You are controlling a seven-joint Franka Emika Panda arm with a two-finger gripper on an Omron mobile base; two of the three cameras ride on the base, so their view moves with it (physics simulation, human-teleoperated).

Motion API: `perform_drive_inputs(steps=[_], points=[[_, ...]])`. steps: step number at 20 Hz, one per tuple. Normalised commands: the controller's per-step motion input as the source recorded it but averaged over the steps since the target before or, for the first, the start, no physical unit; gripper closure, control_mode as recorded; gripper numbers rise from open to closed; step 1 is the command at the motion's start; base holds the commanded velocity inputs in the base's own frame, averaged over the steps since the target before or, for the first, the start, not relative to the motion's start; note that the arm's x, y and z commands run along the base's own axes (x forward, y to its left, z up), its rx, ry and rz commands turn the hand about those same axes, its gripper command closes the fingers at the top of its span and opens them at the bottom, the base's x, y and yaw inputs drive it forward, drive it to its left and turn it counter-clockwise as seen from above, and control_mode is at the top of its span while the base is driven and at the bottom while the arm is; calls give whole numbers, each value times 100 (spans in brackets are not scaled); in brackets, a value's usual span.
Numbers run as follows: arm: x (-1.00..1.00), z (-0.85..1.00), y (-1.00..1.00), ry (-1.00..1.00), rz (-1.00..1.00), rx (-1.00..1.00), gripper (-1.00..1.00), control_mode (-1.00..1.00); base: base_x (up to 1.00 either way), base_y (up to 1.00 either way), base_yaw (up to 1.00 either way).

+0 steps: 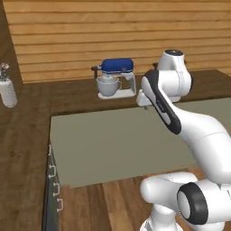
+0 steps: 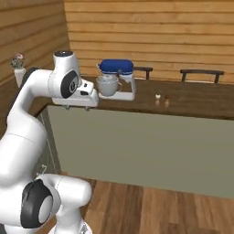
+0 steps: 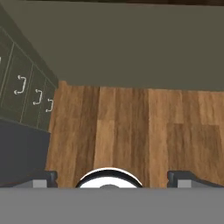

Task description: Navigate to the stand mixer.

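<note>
The stand mixer (image 1: 115,78) has a glossy blue head, a pale base and a silver-grey bowl. It stands on the dark wooden counter (image 1: 72,92) straight ahead, above its grey front. The right base view shows the stand mixer (image 2: 116,79) just right of the arm's wrist. My gripper (image 2: 78,107) hangs in front of the counter, pointing down at the floor. In the hand view my gripper (image 3: 113,178) is open, its fingertips (image 3: 46,177) wide apart with nothing between them.
Open floor lies between the base and the counter's grey front. Grey drawers with handles (image 1: 54,180) run down the left side. A white vase with flowers (image 1: 6,88) stands far left. Two small shakers (image 2: 162,98) and chair backs (image 2: 201,72) lie to the right.
</note>
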Motion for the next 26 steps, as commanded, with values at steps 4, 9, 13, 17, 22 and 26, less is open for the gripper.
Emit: perform_drive_inputs(steps=[4,9,13,17,22,26], points=[[0,0,0,0,0,0,-100,100,100,-18,5],[0,0,0,0,0,0,-100,100,97,-1,5],[0,0,0,0,0,0,-100,100,96,-2,5],[0,0,0,0,0,0,-100,100,83,-18,1],[0,0,0,0,0,0,-100,100,41,-22,0],[0,0,0,0,0,0,-100,100,40,-21,0]])
